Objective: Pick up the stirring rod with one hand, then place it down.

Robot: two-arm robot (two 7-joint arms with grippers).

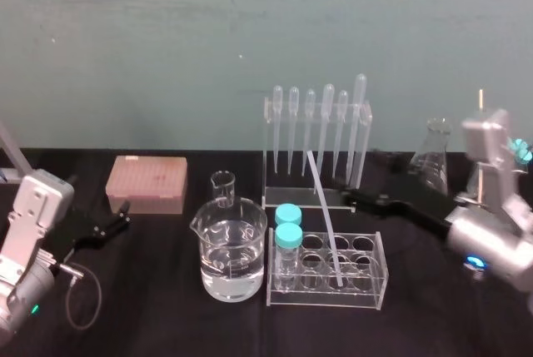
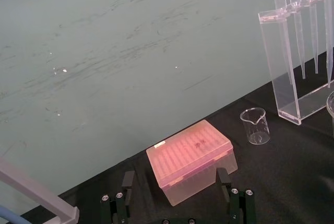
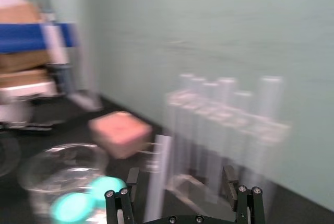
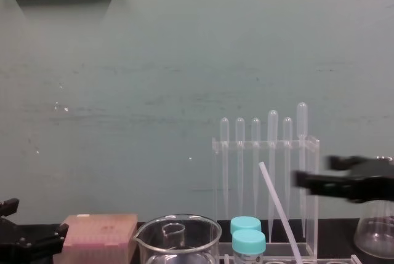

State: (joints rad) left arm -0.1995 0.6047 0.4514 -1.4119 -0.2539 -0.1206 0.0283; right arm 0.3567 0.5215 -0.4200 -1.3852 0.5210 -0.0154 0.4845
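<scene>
R gripper (image 4: 313, 172) was moving, open, just beside rod (image 1: 325, 215) leaning in rack (image 1: 381, 278), ready to pinch, I reckoned; L gripper (image 1: 117, 225) parked, open.

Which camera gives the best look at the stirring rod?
Head view: the whole rod shows, leaning in the tube rack. The chest view cuts off its foot, and the right wrist view shows it close but blurred.
</scene>
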